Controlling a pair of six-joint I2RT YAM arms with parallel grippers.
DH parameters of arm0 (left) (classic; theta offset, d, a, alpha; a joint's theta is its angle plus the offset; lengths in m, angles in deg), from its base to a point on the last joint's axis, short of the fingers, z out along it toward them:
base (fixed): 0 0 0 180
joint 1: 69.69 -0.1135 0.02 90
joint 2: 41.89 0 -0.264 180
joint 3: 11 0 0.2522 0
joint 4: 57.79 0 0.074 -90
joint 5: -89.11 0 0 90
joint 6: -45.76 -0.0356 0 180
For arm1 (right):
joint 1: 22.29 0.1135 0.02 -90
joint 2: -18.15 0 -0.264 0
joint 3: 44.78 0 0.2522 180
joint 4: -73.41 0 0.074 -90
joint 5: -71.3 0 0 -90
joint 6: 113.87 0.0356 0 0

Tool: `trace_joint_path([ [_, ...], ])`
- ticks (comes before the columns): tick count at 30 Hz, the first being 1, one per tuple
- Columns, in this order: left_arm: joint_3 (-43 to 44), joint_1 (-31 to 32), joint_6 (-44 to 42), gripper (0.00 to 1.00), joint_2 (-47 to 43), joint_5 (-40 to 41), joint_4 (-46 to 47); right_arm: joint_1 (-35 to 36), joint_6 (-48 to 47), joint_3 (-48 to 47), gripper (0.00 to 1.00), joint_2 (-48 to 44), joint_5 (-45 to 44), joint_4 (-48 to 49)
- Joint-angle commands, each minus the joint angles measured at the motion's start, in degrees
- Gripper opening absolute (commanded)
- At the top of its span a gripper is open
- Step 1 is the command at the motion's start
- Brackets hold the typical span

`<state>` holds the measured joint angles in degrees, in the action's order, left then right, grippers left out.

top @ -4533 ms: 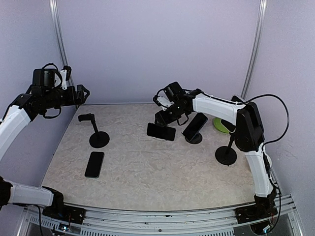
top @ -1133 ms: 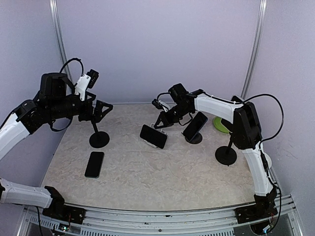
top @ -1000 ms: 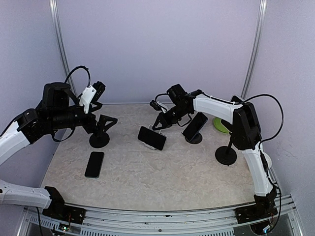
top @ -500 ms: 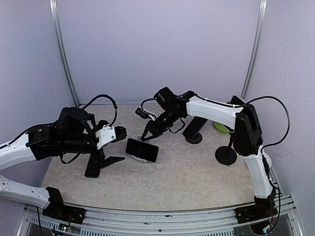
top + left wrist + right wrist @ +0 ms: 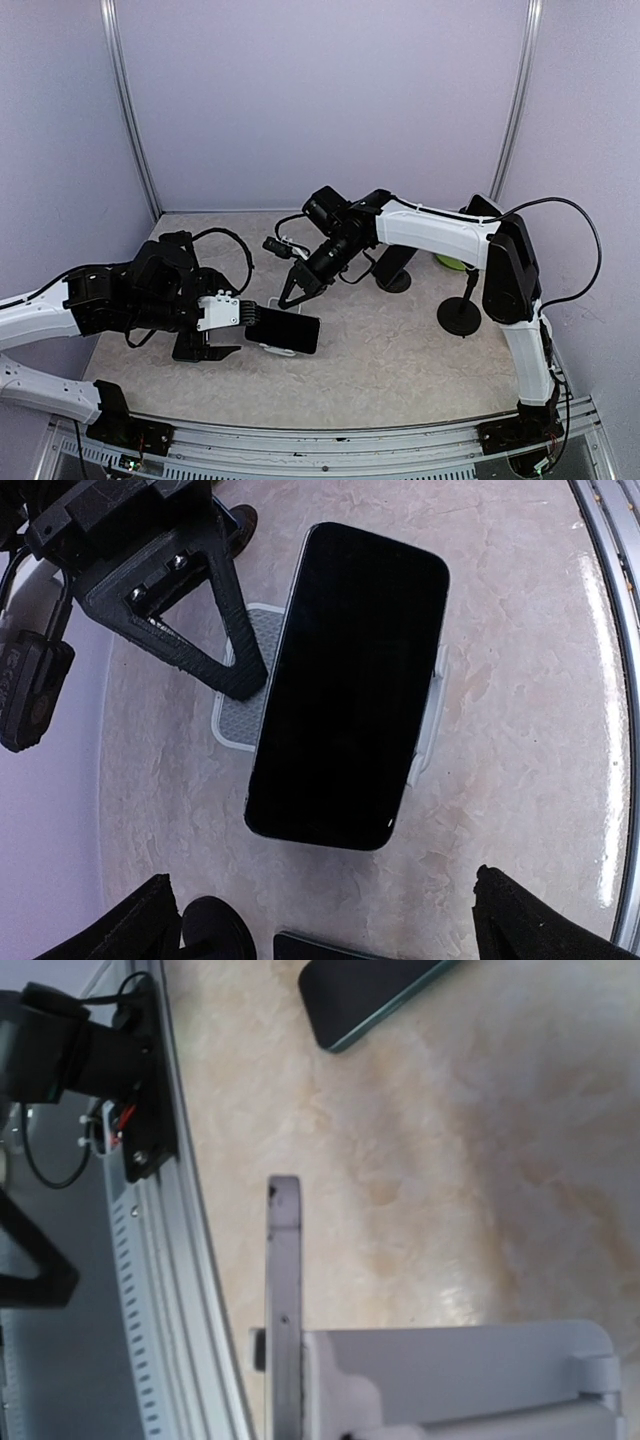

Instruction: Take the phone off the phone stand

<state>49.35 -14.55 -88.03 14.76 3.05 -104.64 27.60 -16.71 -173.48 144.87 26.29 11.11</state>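
**A:** Is the phone (image 5: 345,685) off the stand (image 5: 232,725) yet?

**B:** No. It sits in the white stand, screen dark, leaning back on it. The side clips show along one long edge. The stand is held up off the table (image 5: 400,350), left of the middle and towards the near edge.

**A:** Where are the arms?

**B:** One on each side of it. The left gripper (image 5: 235,333) faces the screen with its jaws wide; both fingers (image 5: 150,920) show at the bottom corners of the left wrist view, and neither touches the phone. The right gripper (image 5: 290,296) reaches down behind the stand, with its black fingers closed at the top of the back.

**A:** Is the right one gripping the stand?

**B:** Yes, though its own camera shows the phone's edge and the stand's back, not its fingers.

**A:** So what is done?

**B:** The lift of the stand only, I judge. Only the stand is grasped. The left jaws must close on the phone and lift it free of the clips, probably with the right steadying the stand.
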Motion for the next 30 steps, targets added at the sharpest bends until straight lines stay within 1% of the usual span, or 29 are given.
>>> trace_joint_path([
  [1,-0.20,1.07,-2.60,0.99,1.67,0.80,-2.01,0.81,2.11,0.30,0.00,-4.50,5.82,-0.22],
  [4,-0.32,1.75,-2.70,0.99,3.61,2.43,-2.41,1.33,2.71,0.33,0.00,-4.37,6.69,-0.33],
  [12,-0.97,1.99,-3.95,0.99,4.99,6.12,-0.20,2.84,3.24,-0.07,0.00,-4.55,8.55,-0.35],
  [21,-0.97,3.41,-4.72,0.99,7.39,6.05,-0.52,3.38,4.67,-0.83,0.00,-4.24,9.41,0.32],
  [24,-0.36,3.53,-4.70,0.98,8.05,4.74,-1.04,3.43,4.88,-0.82,0.00,-4.31,9.71,0.60],
  [30,1.30,5.12,-3.52,0.95,10.36,4.52,-0.60,3.44,5.37,-0.91,0.00,-4.28,10.88,1.51],
])
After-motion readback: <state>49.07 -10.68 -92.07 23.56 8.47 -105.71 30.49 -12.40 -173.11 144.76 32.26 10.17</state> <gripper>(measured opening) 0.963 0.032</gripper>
